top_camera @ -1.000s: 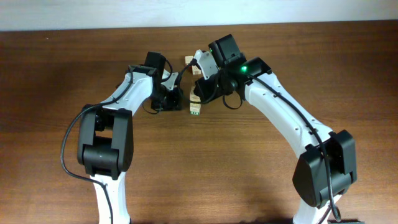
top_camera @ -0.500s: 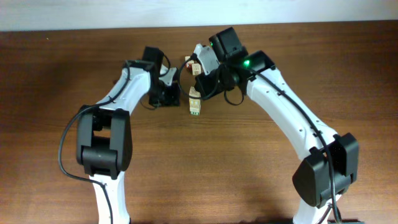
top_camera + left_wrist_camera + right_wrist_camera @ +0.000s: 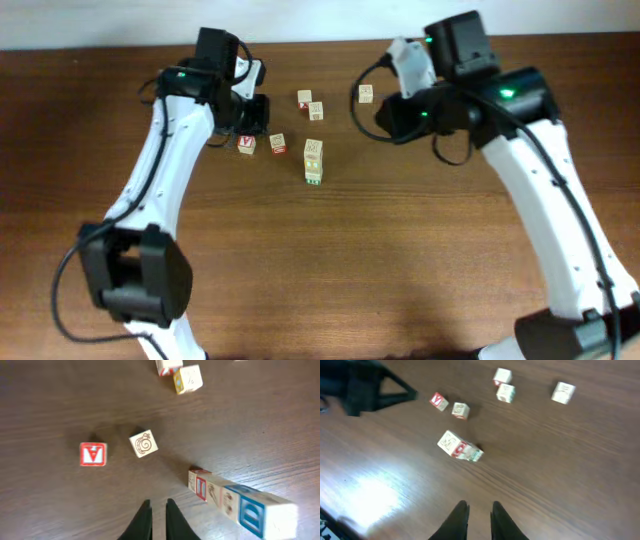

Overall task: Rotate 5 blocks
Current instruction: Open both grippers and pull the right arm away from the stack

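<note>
Both arms now well clear of the blocks, left arm back-left, right arm back-right, jaws slightly apart.

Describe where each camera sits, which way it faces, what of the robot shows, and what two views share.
Overhead: fixed above the table, facing down at a slant; left arm and right arm show.
Left wrist: on the left arm, facing down past the left gripper to the snail cube.
Right wrist: on the right arm, facing down past the right gripper over scattered alphabet cubes.
Shared: red V cube beside snail cube, in all three.
</note>
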Motion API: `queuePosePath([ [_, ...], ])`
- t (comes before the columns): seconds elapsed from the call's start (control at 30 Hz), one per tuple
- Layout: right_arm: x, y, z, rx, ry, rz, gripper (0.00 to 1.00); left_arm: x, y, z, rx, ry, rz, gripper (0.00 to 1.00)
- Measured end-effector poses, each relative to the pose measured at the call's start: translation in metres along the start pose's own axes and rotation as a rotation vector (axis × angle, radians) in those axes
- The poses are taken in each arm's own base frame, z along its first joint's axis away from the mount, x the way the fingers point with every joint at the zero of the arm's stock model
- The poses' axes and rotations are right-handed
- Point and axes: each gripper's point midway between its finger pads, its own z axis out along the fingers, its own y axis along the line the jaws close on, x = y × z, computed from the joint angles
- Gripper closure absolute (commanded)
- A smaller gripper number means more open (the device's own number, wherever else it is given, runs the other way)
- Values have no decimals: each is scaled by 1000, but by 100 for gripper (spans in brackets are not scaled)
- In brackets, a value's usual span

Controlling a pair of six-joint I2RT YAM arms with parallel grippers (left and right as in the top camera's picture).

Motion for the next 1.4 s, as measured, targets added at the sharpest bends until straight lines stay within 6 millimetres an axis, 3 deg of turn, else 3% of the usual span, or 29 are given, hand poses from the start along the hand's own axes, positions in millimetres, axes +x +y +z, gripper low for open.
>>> queuePosePath([
  [0.03,1,-2,-10,11,-13,5,66,-3,0,-15,-17,-29,9,59],
  [0.07,3,-3,-19,20,-19,6,57,-5,0,-24,-27,-48,8,34],
  [0.13,7,-3,-39,33,-43,3,41,-8,-1,-43,-43,-87,22,1],
  [0.23,18,3,-74,65,-80,1,17,-7,2,-66,-91,-121,22,1],
  [0.37,29,7,-111,110,-136,4,1,0,10,-73,-139,-105,16,1],
  [0.7,50,13,-178,199,-284,-14,1,1,11,-73,-150,-102,15,1],
  [1.03,45,2,-161,229,-237,0,1,1,11,-73,-150,-102,15,1],
  [1.27,44,-11,-164,308,-241,9,1,1,11,-73,-150,-102,15,1],
  [1.4,28,-19,-171,357,-314,5,1,1,11,-73,-150,-103,15,1],
])
